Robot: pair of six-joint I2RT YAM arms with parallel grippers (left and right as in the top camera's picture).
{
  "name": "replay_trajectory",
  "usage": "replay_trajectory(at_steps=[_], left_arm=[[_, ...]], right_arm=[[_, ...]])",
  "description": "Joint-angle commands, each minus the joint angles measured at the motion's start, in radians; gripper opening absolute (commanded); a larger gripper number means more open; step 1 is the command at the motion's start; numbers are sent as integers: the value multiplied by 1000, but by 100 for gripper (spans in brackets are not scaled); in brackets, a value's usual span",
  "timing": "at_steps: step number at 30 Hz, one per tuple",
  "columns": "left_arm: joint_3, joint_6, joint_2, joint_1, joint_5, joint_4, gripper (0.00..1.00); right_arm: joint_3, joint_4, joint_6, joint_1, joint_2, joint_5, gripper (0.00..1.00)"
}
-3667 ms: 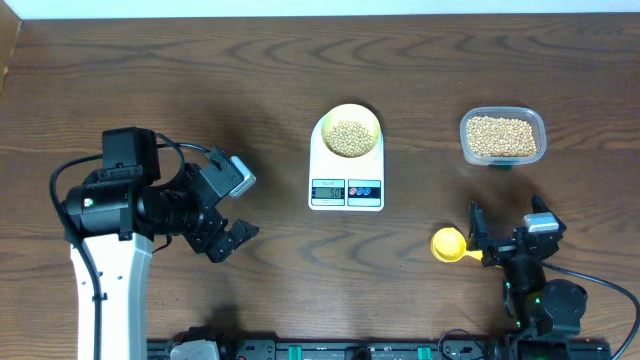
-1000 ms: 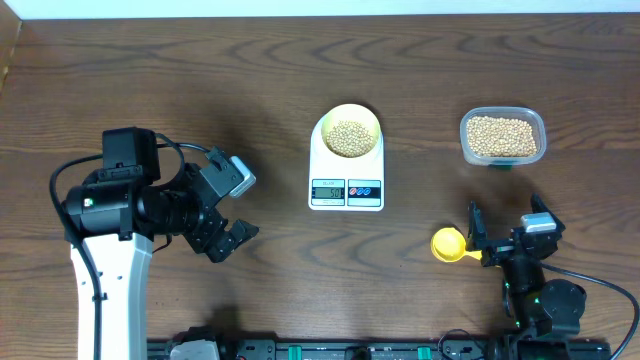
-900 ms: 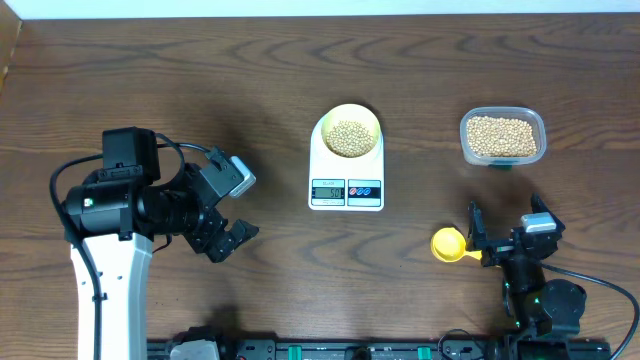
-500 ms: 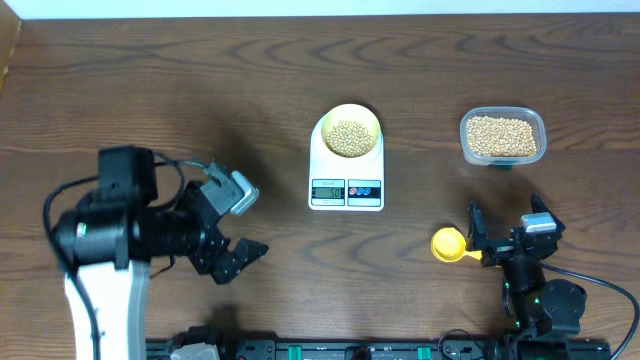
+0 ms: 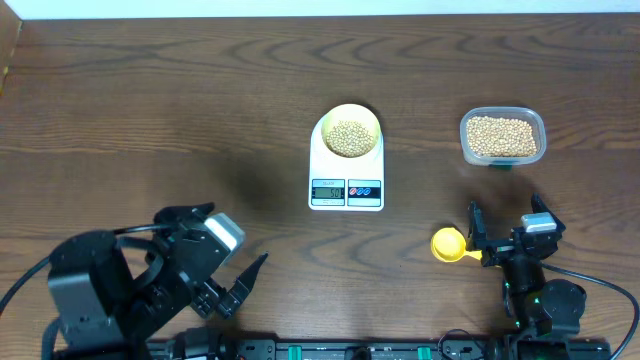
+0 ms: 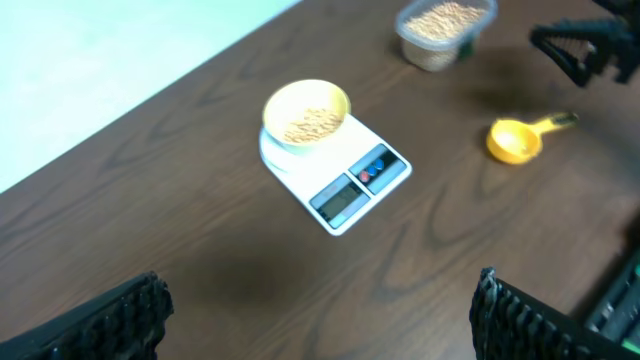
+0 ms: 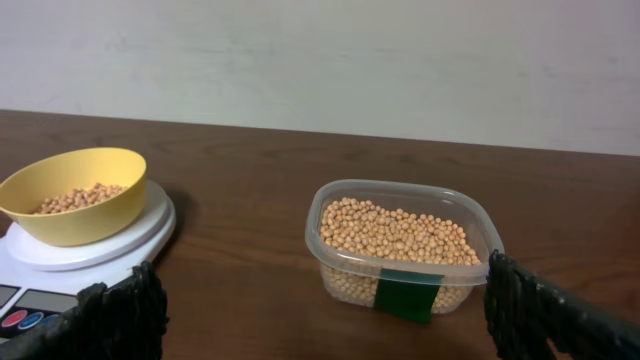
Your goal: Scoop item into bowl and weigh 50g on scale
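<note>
The pale yellow bowl [image 5: 368, 119] holds a heap of beans [image 5: 348, 138] and stands on the upper part of the white scale [image 5: 346, 203], whose display faces the front edge. From the left wrist view, the bowl [image 6: 335, 96] and scale [image 6: 395, 160] lie far ahead. My left gripper [image 5: 222, 248] is open and empty high at the front left, well away from the scale. My right gripper [image 5: 505, 212] is open and empty at the front right, facing the tub. In the right wrist view the bowl [image 7: 110, 205] sits left on the scale [image 7: 100, 250].
A clear plastic tub [image 5: 502, 137] full of beans stands at the back right, with green tape on its near wall [image 7: 405, 293]. A bright yellow scoop [image 5: 448, 244] lies on the table just left of my right gripper, also seen as the scoop [image 6: 513, 140].
My left arm has pulled back and up toward the table's front-left edge, its gripper still open. The right arm, scoop, bowl and scale have not moved.
</note>
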Motion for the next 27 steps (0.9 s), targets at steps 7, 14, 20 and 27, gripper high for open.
replay_trajectory(at_steps=[7, 14, 20, 27], left_arm=[[-61, -222, -89, -23, -47, 58, 98], [-300, -481, -265, -35, -74, 328, 98], [-536, -589, -403, -48, -172, 587, 98], [-698, -588, -503, -122, -347, 743, 98]], right_arm=[[-1, -5, -12, 7, -7, 12, 99], [-1, -5, -12, 7, -7, 12, 99], [-1, -5, -12, 7, -7, 12, 99], [-1, -5, -12, 7, -7, 12, 99]])
